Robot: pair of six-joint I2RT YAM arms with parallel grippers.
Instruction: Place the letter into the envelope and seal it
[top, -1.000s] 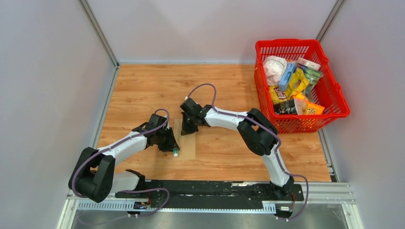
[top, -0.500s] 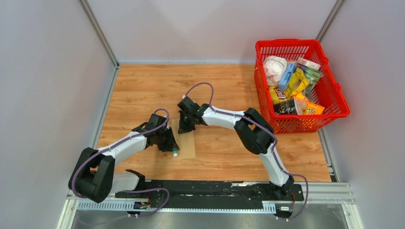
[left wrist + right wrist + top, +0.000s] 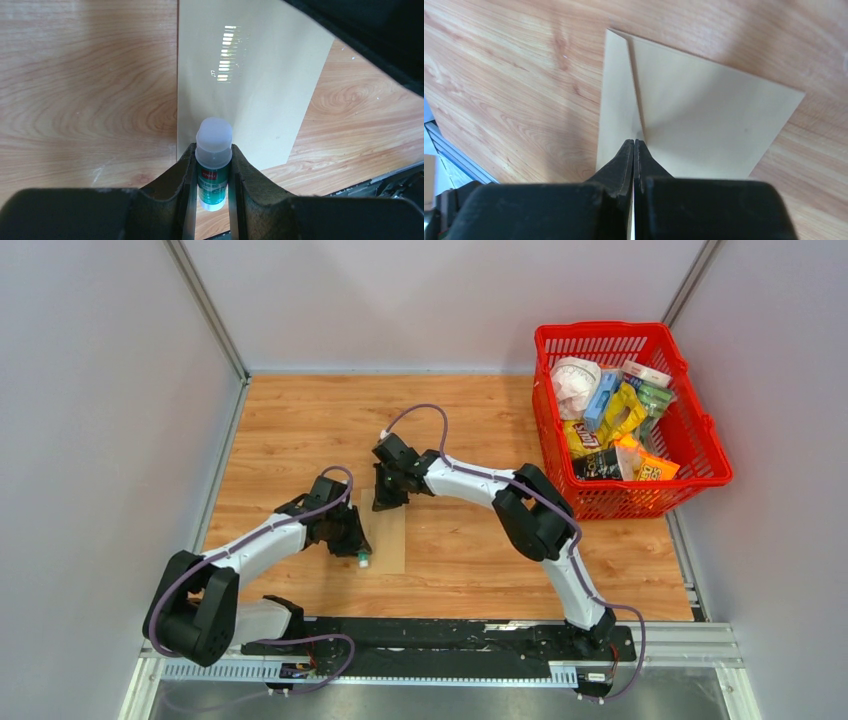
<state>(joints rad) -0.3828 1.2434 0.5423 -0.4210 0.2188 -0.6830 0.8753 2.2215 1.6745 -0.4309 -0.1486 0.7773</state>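
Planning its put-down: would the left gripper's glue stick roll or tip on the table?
The glue stick looks cylindrical with a smooth cap, so laid sideways on the wooden table it would probably roll. Slim in the left gripper, it may tip if stood upright.

The wooden table [image 3: 300,430] is carrying two things. A tan envelope [image 3: 392,540] is lying on it between the two grippers. Its left edge is passing just under the left gripper [image 3: 360,554]. Its far end is sitting beneath the right gripper [image 3: 385,502], where a narrow strip is folding up along a crease running to that gripper's closed tips. Wood grain is showing on every side of the envelope. A red basket [image 3: 597,329] of packets is sitting on the table well to the right of the right gripper.
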